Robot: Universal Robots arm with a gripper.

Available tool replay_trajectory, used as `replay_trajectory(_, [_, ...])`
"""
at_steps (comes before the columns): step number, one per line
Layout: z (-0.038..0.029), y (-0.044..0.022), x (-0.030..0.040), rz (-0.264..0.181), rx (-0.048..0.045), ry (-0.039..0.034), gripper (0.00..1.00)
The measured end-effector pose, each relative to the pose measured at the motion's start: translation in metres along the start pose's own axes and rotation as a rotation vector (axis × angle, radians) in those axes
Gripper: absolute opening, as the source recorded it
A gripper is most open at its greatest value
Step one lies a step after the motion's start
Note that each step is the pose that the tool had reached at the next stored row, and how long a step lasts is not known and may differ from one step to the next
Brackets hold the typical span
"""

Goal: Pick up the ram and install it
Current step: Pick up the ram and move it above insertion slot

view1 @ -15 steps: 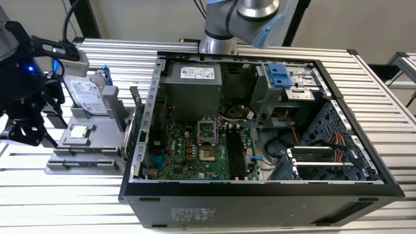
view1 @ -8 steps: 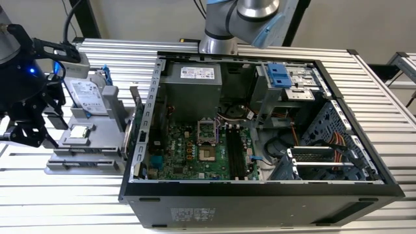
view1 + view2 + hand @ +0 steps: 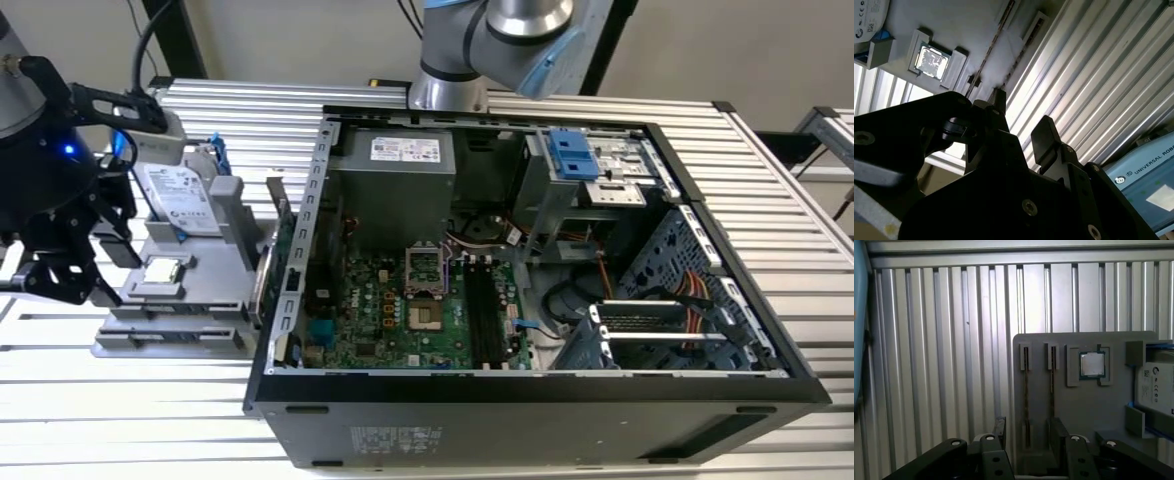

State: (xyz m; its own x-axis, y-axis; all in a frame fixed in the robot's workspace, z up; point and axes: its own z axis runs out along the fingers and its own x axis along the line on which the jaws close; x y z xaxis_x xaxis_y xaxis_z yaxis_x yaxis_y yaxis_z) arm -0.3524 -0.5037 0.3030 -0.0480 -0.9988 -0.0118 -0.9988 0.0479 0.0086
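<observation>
Black claw wide apart & empty, over edge-on ram in grey holder slot, w/ gap each side.

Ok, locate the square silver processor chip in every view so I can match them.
Exterior view: square silver processor chip on the grey plastic holder tray, at the exterior view's left.
Second wrist view: chip in its tray pocket, beyond the hand.
First wrist view: chip in the same pocket.
Shared landmark: the tray.

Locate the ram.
In the first wrist view the ram stands on edge in a slot of the grey fixture, near the processor, just ahead of the open gripper.
</observation>
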Motion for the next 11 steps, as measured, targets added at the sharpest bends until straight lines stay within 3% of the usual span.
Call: replay_trajectory(11, [0.0049,0.0000,-0.0001,0.000,0.0001,-0.0001,1.00])
